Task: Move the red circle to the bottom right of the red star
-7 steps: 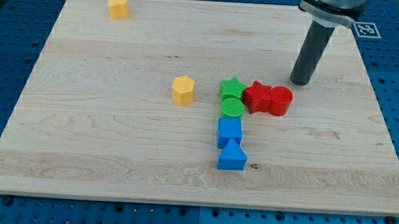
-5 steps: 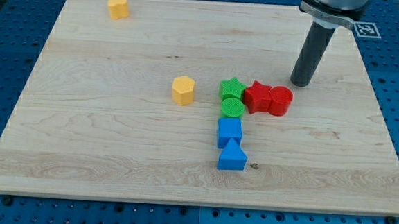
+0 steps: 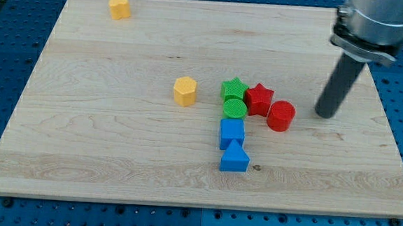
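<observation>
The red circle [image 3: 281,116] lies on the wooden board, just below and to the right of the red star [image 3: 259,98], touching or nearly touching it. My tip [image 3: 323,114] stands on the board to the right of the red circle, a short gap away and at about its height. The red star sits against the green star [image 3: 234,90].
A green circle [image 3: 235,108] sits under the green star, with a blue block [image 3: 232,133] and a blue triangle [image 3: 234,158] below it in a column. A yellow block [image 3: 184,90] lies left of them. Another yellow block [image 3: 119,7] is at the top left.
My tip has moved from above the red circle to its right and lower. The red circle has shifted down and very slightly left, from beside the red star to its lower right.
</observation>
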You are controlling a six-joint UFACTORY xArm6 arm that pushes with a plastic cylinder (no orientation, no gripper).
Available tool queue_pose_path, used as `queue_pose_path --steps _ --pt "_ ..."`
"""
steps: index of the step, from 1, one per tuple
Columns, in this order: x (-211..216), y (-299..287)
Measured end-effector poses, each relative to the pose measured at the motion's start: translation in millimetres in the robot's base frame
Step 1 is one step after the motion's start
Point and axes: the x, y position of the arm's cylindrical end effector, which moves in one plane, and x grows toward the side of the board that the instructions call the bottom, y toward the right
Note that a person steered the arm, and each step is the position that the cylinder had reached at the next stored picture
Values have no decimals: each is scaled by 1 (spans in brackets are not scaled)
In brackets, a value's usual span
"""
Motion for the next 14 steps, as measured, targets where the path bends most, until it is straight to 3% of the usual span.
queue_pose_path --steps 1,4,12,14 --pt "33 6" --pt "45 -33" --pt "14 -54" --pt "63 -72"
